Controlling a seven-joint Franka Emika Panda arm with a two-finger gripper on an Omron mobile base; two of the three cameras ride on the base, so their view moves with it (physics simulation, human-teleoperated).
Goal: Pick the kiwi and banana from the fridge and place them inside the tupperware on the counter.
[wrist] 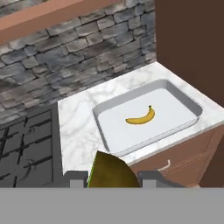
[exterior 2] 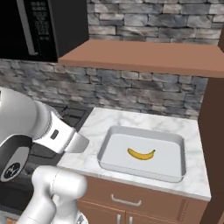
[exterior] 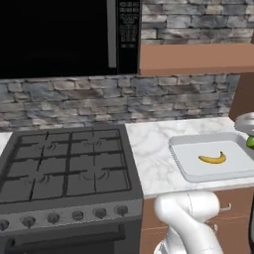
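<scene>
Apparently the kiwi (wrist: 109,171) is clamped in the closed gripper (wrist: 113,177); it should be released beside the banana (wrist: 141,117), within the tupperware (wrist: 101,124) rim.

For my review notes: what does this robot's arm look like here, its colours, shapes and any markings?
The arm is glossy white, built of rounded, tube-like segments with bulbous elbows. In the right base view a dark round joint cap carries small white markings, and a small dark slot sits on the white link above it. The gripper shows two small dark grey, squarish finger tips. No loose cables are visible.
</scene>
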